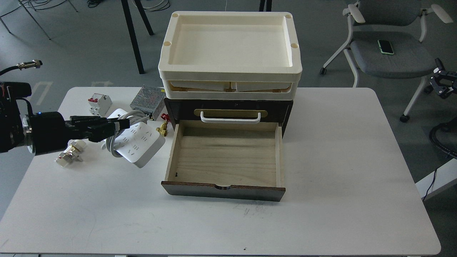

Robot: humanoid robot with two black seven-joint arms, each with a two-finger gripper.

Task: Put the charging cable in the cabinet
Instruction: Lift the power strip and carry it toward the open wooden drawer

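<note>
Left claw [119, 124] lies over the cable [137, 142], left of the cabinet [225, 157]; grip unclear. Strip runs diagonally toward the drawer. Right claw [437, 80] far off, state unclear.

Left gripper [123, 124] reaches in horizontally, fingers nearly together; right gripper [440, 84] at right edge

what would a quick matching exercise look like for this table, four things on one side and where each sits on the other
Things:
1. charging cable
2. cream trays
3. circuit breaker
4. phone

Places:
A. on the grey chair
B. table's far left, behind the cable
C. left of the open drawer, under the left gripper's fingers
D. stacked on the cabinet

Pairs: 1-C, 2-D, 3-B, 4-A
</note>
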